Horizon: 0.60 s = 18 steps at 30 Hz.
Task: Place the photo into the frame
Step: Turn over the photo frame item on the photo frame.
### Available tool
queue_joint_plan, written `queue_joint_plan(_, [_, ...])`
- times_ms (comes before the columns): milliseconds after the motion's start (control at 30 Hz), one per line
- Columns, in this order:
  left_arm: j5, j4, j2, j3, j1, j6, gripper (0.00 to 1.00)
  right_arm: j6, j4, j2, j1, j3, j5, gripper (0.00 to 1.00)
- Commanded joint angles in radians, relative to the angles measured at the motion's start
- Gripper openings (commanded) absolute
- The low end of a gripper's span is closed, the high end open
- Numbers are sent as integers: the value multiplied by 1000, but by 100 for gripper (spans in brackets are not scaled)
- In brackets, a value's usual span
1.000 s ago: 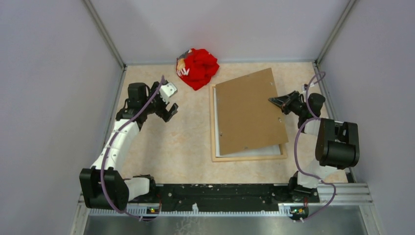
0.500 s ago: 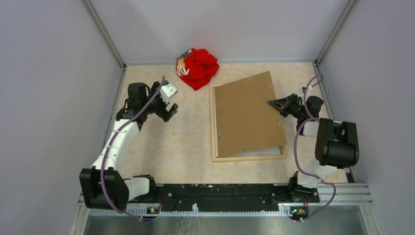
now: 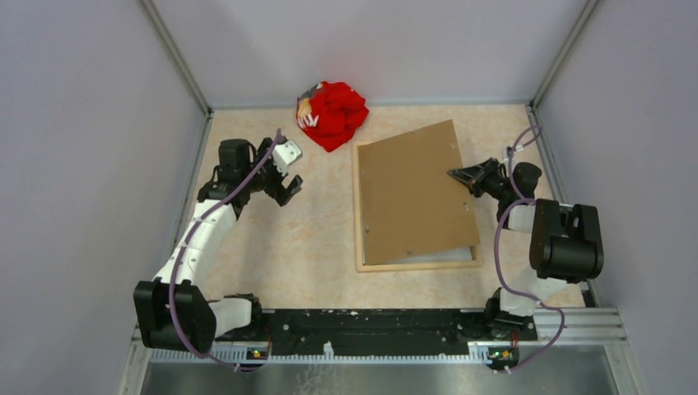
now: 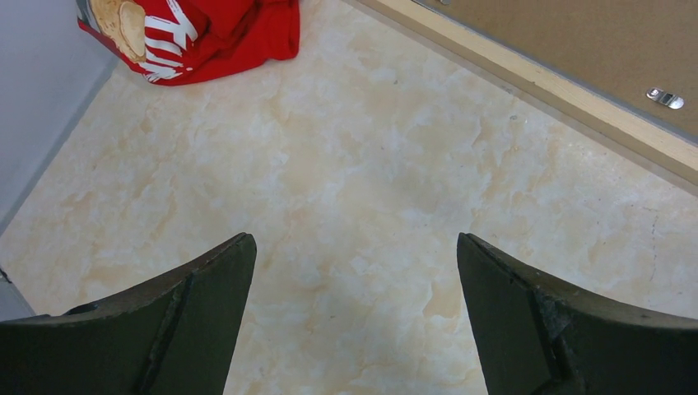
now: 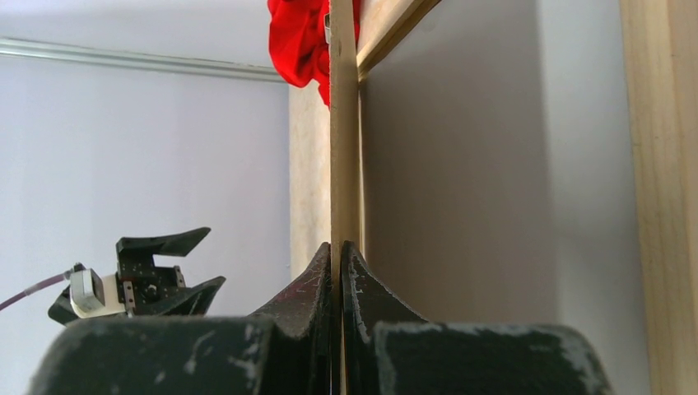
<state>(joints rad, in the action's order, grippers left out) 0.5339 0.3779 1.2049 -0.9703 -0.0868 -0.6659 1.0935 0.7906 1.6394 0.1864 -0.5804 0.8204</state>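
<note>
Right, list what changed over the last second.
The backing board, pinched at its right edge by the shut right gripper, slid slightly left and toward the arms, lying more squarely over the frame, though still skewed. The left gripper barely shifted and is open and empty. The frame and the red cloth stayed put.

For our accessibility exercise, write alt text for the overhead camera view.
From above, the right arm's jaws pinch the right edge of a brown backing board lying askew over a light-wood frame on a marbled table. The left arm's jaws stand open above the table, near a crumpled red cloth.
</note>
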Motion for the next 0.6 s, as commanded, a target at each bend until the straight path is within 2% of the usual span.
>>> queue_joint_plan(0, [6, -6, 16, 5, -14, 10, 98, -10, 88, 2, -39, -22, 18, 0])
queue_joint_plan(100, [1, -7, 18, 3, -17, 7, 98, -49, 47, 2, -55, -36, 10, 0])
queue_joint_plan(400, [-5, -8, 24, 4, -21, 6, 98, -48, 94, 24, -68, -4, 7, 0])
queue_joint_plan(500, [-7, -10, 29, 0, -22, 6, 98, -83, 66, 20, -77, 4, 4, 11])
queue_joint_plan(567, [-8, -9, 28, -1, -22, 7, 98, -145, -12, -2, -80, -3, -11, 16])
